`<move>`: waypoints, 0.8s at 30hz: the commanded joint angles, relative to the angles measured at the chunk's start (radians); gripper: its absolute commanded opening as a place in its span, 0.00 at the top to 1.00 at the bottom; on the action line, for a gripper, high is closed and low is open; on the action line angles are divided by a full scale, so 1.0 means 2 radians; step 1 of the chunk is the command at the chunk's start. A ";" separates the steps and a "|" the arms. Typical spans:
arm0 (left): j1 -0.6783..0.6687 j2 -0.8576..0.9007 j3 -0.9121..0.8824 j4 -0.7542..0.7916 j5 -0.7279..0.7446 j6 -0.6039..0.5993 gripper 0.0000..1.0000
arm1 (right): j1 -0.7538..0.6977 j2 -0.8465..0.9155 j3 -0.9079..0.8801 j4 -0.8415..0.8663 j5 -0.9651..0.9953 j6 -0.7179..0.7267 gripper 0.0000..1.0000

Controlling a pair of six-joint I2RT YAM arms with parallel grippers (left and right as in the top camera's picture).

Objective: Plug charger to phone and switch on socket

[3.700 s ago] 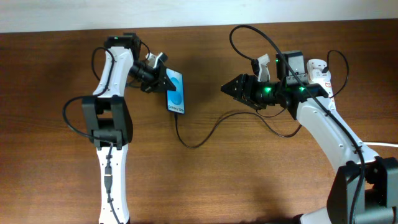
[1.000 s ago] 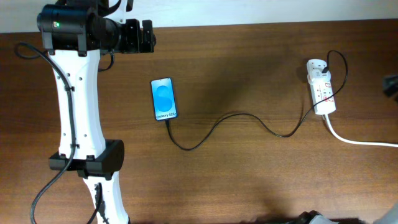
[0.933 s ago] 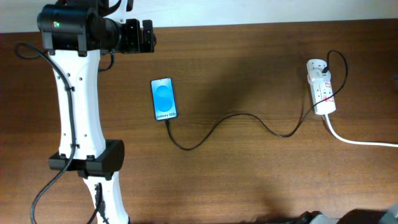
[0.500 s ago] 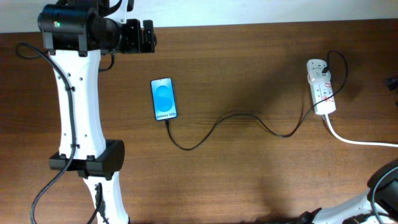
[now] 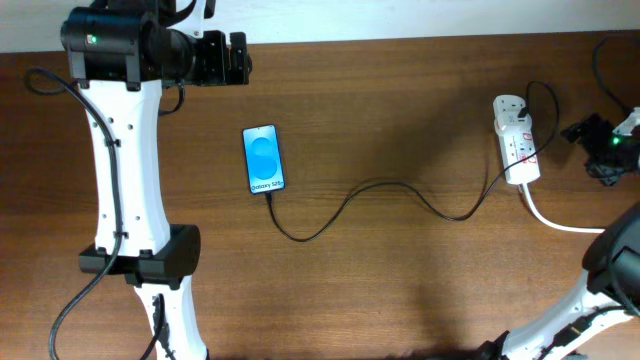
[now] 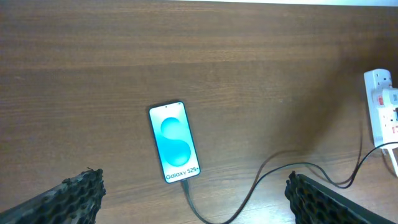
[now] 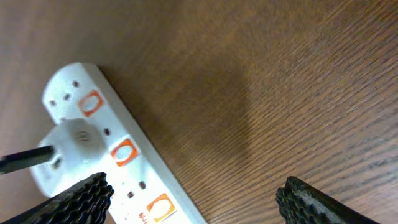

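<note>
Running off-frame, socket (image 7: 143,174), right gripper (image 7: 193,194) cropped

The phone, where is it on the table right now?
In the overhead view the phone lies screen-up left of centre, below the left gripper, with the charger running from its lower end toward the socket.

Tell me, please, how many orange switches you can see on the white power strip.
3 switches along the socket: one by its rounded end, one beside the white plug, one at the picture's bottom edge. More may lie out of frame.
</note>
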 commanded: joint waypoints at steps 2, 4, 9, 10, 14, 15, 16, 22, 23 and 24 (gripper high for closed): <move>-0.001 -0.013 0.003 0.000 0.004 0.003 0.01 | 0.016 0.022 0.007 0.007 0.006 -0.021 0.09; -0.001 -0.013 0.003 0.000 0.004 0.003 0.01 | 0.024 0.025 0.007 0.013 0.008 -0.035 0.09; -0.001 -0.013 0.003 0.000 0.004 0.003 0.01 | 0.042 0.030 0.007 0.030 0.020 -0.061 0.09; -0.001 -0.013 0.003 0.000 0.004 0.003 0.01 | 0.045 0.032 0.007 0.031 0.024 -0.061 0.10; -0.001 -0.013 0.003 0.000 0.004 0.003 0.01 | 0.050 0.053 0.007 0.041 0.026 -0.064 0.09; -0.001 -0.013 0.003 0.000 0.004 0.003 0.01 | 0.052 0.058 0.007 0.045 0.027 -0.065 0.09; -0.001 -0.013 0.003 0.000 0.004 0.003 0.01 | 0.052 0.060 0.007 0.045 0.025 -0.073 0.09; -0.001 -0.013 0.002 0.000 0.004 0.003 0.00 | 0.053 0.061 0.007 0.051 0.025 -0.087 0.09; -0.001 -0.013 0.002 0.000 0.004 0.003 0.01 | 0.053 0.061 0.007 0.052 0.025 -0.087 0.09; -0.001 -0.013 0.003 0.000 0.004 0.003 0.01 | 0.055 0.061 0.007 0.054 0.025 -0.092 0.09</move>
